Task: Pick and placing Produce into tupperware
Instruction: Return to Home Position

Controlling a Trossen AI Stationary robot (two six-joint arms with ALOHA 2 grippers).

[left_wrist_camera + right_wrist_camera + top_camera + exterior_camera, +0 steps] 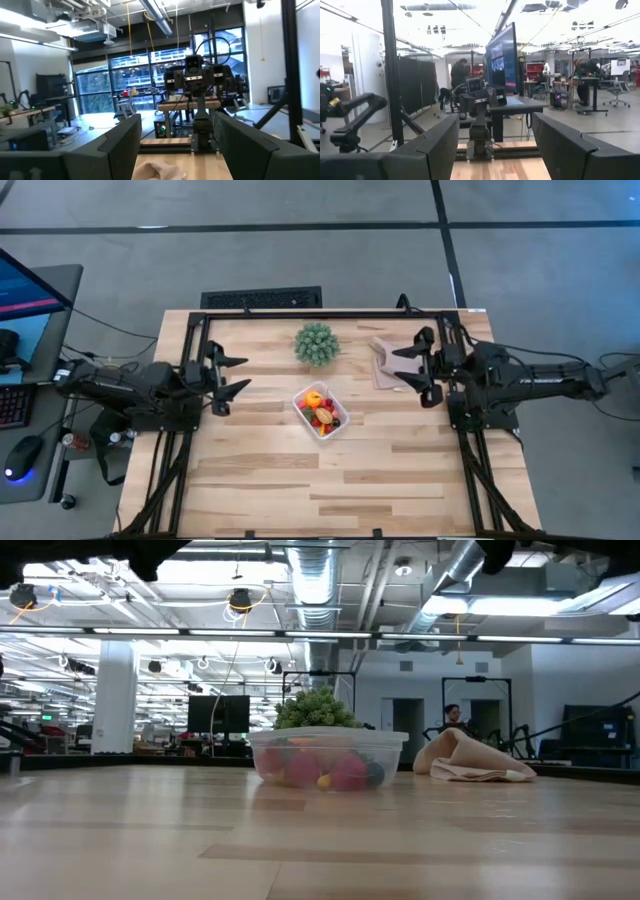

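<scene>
The clear tupperware [321, 411] sits mid-table, its base flat on the wood, and shows in the low view as the clear tupperware [328, 757]. Inside it lies the produce [320, 409], small red, orange, yellow and dark pieces, seen through the wall as the produce [322, 772]. My left gripper [237, 374] moves, part open, at the table's left side, raised above the wood. My right gripper [404, 366] moves, part open, at the right side, above a beige cloth. Each gripper points toward the table's middle and touches nothing.
A green spiky plant [316, 344] stands just beyond the container toward the far edge. The beige cloth [385, 360] lies crumpled at the far right, also the beige cloth [468, 760]. Black frame rails run along the left, right and far edges. A person stands far back in the room.
</scene>
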